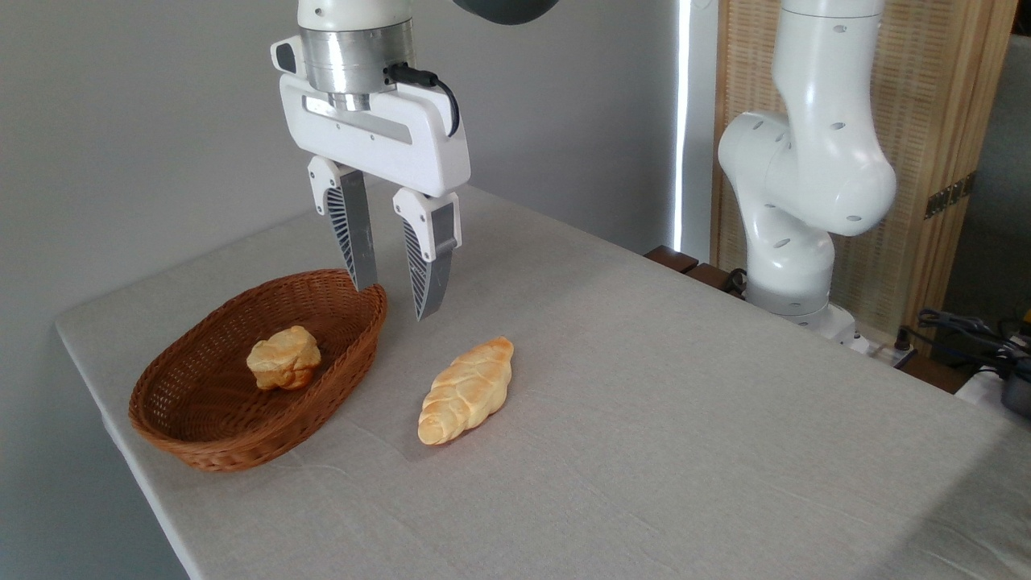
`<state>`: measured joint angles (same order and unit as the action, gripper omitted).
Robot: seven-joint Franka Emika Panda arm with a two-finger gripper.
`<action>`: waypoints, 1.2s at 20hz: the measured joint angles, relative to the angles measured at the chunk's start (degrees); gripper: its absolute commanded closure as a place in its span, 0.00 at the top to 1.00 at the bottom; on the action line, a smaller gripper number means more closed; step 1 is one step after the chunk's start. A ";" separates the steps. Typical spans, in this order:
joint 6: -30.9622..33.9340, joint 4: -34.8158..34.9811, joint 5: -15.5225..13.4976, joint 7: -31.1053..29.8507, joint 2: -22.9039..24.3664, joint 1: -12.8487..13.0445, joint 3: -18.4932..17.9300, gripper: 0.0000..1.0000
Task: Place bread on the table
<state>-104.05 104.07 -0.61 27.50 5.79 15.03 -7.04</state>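
Grey-beige clothed table point(644, 419) before you, plain grey wall behind. Your gripper point(396, 301) hangs above basket point(242, 439) right rim, fingers point(360, 242) parted, gripping nothing. Bread point(283, 358) sits inside basket, below-left of fingertips, apart. Braided loaf point(467, 390) lies on cloth below-right of fingertips.

I have one fixed view only. It sits off a corner of the table point(644, 419), above the cloth, looking down and across it at a slant toward the grey wall behind. The table's near edge runs out of the bottom of the picture; its far left corner is inside it. It is close: the arm's base point(793, 282) stands at right, the arm's top is cut off, and the gripper point(397, 300) hangs at upper left, above the basket point(201, 419) rim.
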 measured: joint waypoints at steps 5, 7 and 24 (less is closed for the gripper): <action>0.00 -0.31 0.00 0.81 0.00 -0.27 -0.46 1.00; 0.00 -0.31 -0.03 0.92 0.00 -0.27 -0.46 1.00; -3.58 -0.38 -11.65 -0.96 -2.76 0.34 0.86 1.00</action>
<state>-107.63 103.69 -12.26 26.53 3.03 15.37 -6.18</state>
